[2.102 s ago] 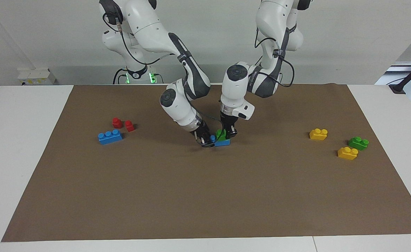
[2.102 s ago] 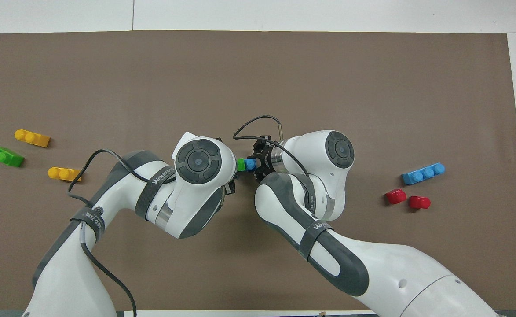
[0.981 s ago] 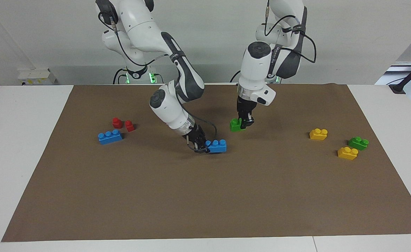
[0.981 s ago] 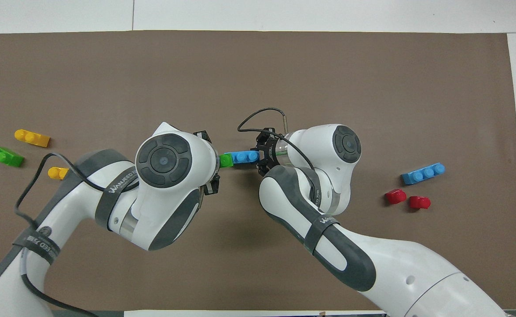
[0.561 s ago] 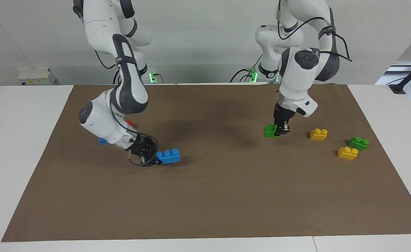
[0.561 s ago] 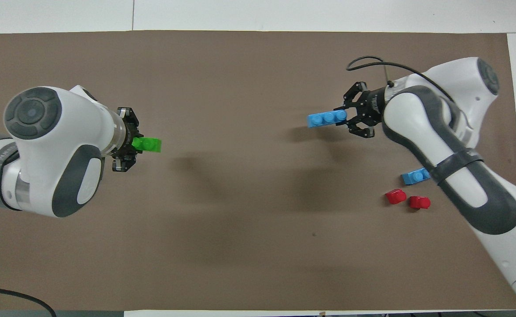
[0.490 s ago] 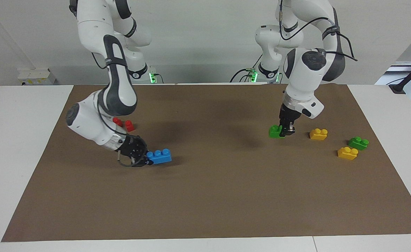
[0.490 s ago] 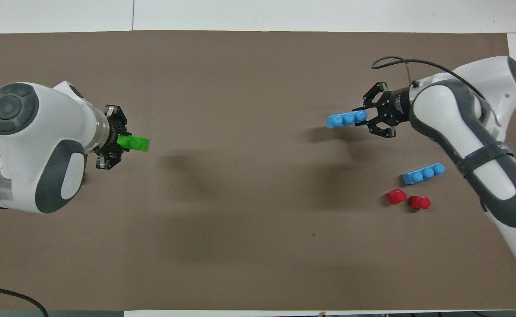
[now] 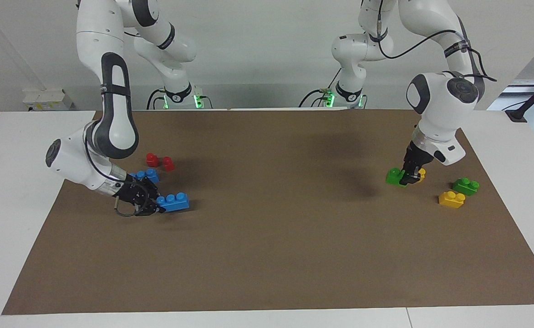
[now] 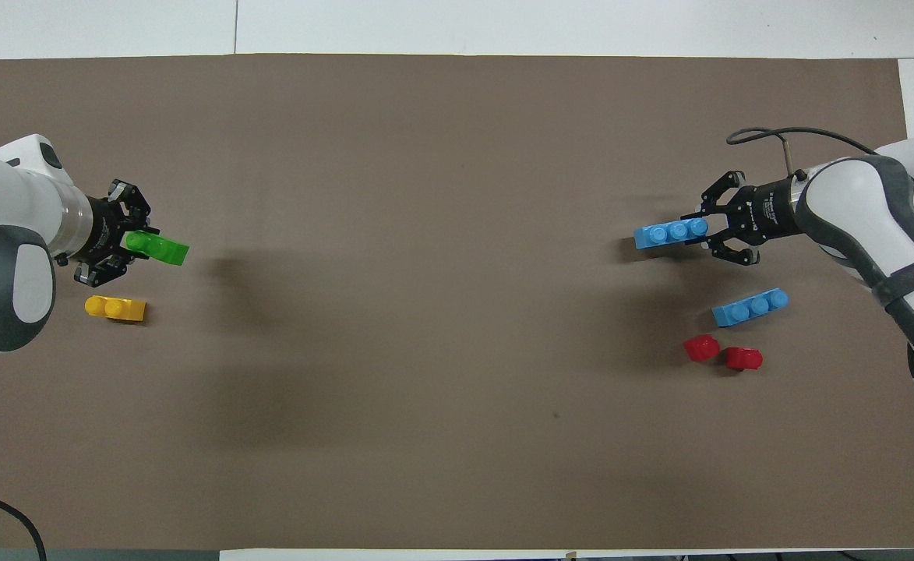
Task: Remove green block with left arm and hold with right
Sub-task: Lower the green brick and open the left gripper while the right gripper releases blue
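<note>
My left gripper [image 9: 408, 176] is shut on one end of the bright green block [image 9: 395, 176], a two-stud brick. It holds the block well above the brown mat [image 9: 267, 255] toward the left arm's end, beside a yellow brick. The overhead view shows the same gripper [image 10: 131, 248] and block [image 10: 160, 248]. My right gripper [image 9: 151, 203] is shut on the end of a blue three-stud brick [image 9: 172, 202]. It holds that brick low over the mat toward the right arm's end, also seen in the overhead view [image 10: 671, 233].
A second blue brick [image 9: 146, 175] and two red pieces [image 9: 160, 161] lie by the right gripper. Two yellow bricks [image 9: 451, 199] and a darker green brick [image 9: 465, 186] lie by the left gripper. White table [image 9: 21, 182] borders the mat.
The green block has come off the blue brick. The left gripper has carried it toward the left arm's end. The right gripper has carried the blue brick toward the right arm's end.
</note>
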### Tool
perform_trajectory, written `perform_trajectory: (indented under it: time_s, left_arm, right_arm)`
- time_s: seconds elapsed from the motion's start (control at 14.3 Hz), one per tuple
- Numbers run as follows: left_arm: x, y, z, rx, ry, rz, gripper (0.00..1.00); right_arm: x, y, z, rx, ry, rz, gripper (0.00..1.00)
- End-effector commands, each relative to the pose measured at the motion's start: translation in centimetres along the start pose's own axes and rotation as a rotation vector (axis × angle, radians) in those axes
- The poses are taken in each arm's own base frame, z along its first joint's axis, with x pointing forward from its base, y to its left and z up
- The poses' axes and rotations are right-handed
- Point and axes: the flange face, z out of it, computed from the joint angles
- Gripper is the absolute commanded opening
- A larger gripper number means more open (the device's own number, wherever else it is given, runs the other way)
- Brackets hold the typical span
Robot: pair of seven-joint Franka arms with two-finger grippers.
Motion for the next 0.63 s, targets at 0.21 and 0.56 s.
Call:
perform_trajectory:
  time_s: [0.21,0.56]
  left_arm:
    - [6.1,0.7,4.6,-0.033,0.006,0.108,0.0]
    - [10.0,1.8,8.5,-0.026,0.007,0.17,0.0]
  right_arm:
    - [2.4,2.7,-0.7,0.014,0.026,0.02,0.0]
    - [1.7,2.5,-0.3,0.009,0.025,0.016,0.62]
